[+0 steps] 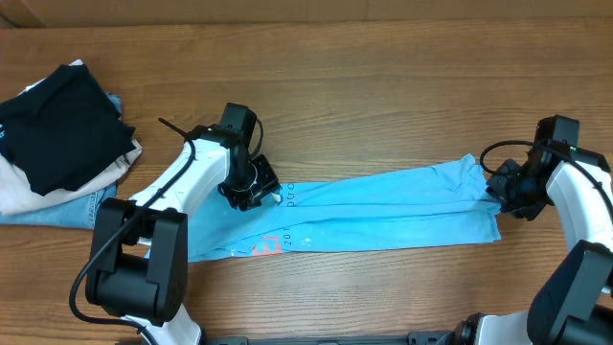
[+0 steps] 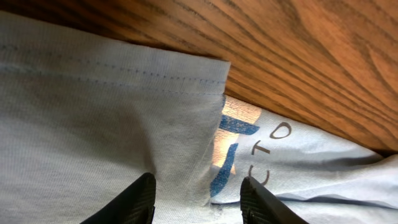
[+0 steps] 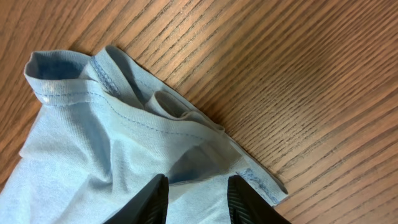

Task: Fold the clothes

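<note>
The clothes are a light sky-blue T-shirt (image 1: 383, 206) lying as a long narrow band across the table. Pink lettering (image 1: 271, 243) shows near its left end. My left gripper (image 1: 251, 189) is down on that end. In the left wrist view its jaws (image 2: 199, 193) stand apart over the cloth (image 2: 93, 112), a folded edge running between them and printed letters (image 2: 230, 134) under the flap. My right gripper (image 1: 503, 196) sits on the far right end. Its jaws (image 3: 194, 186) stand apart on the bunched hem (image 3: 93, 143), with cloth lying between them.
A pile sits at the left edge of the table: a black folded garment (image 1: 62, 120) on top of a beige piece (image 1: 14, 187) and folded blue jeans (image 1: 57, 206). Bare wooden tabletop (image 1: 383, 105) stretches behind the shirt.
</note>
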`<state>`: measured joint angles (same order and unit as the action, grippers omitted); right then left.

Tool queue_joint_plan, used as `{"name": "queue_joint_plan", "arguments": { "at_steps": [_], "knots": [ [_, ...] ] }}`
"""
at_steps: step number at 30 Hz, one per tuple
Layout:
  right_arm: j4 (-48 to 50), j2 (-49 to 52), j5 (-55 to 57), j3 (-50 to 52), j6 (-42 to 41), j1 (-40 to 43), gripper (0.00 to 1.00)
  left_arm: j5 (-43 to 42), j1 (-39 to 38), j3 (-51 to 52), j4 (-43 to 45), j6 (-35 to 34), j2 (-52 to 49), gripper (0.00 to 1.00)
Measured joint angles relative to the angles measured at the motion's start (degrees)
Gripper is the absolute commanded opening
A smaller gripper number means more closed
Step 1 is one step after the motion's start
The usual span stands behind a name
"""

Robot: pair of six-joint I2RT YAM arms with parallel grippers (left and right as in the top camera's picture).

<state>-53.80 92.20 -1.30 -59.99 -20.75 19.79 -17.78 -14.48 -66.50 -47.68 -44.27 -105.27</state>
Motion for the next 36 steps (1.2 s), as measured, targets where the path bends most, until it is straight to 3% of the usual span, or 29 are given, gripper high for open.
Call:
{"name": "queue_joint_plan", "arguments": {
  "at_steps": [12, 19, 23, 29, 36],
  "knots": [
    [-0.15, 0.0, -0.94, 0.0, 0.0, 0.0, 0.35, 0.44, 0.11, 0.0, -0.11, -0.7, -1.57, 0.48],
    [-0.24, 0.0, -1.27, 0.0, 0.02, 0.0, 0.35, 0.44, 0.85, 0.0, -0.31, -1.25, -2.27, 0.33],
    [-0.26, 0.0, -1.29, 0.0, 0.0, 0.0, 0.35, 0.46, 0.85, 0.0, -0.42, -1.33, -2.27, 0.17],
    [-0.31, 0.0, -1.29, 0.0, 0.02, 0.0, 0.35, 0.42, 0.85, 0.0, -0.5, -1.81, -2.27, 0.05],
    [-0.31, -0.02, -1.31, 0.0, 0.0, 0.0, 0.35, 0.13, 0.85, -0.28, -2.6, -0.94, -2.27, 0.04]
  ]
}}
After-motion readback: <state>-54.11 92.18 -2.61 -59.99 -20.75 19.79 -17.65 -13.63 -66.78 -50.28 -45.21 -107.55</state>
